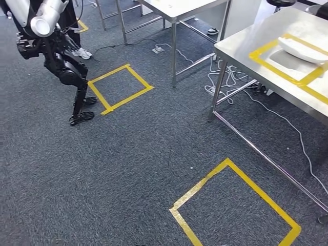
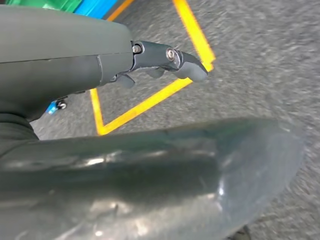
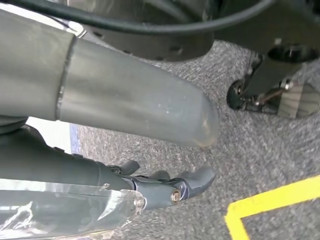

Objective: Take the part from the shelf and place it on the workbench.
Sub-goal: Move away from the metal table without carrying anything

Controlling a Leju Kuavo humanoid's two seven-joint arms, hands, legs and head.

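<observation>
A: The head view looks down from high onto the carpet [image 1: 127, 154], the bench [image 1: 270, 56] at its right.

B: Both wrist views sit close behind each robot hand [image 2: 166, 57], facing that same carpet and its yellow tape [image 3: 271, 202].

Grey carpet [image 1: 147, 148] marked with yellow tape squares: one near [image 1: 232, 205], one farther off [image 1: 118, 87]. Second robot [image 1: 58, 56] standing beside the farther square. White cables [image 1: 232, 84] trailing under a steel table [image 1: 178, 10].

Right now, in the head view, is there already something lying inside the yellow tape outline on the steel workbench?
Yes, a white part lies on the workbench, inside its yellow tape outline.
</observation>
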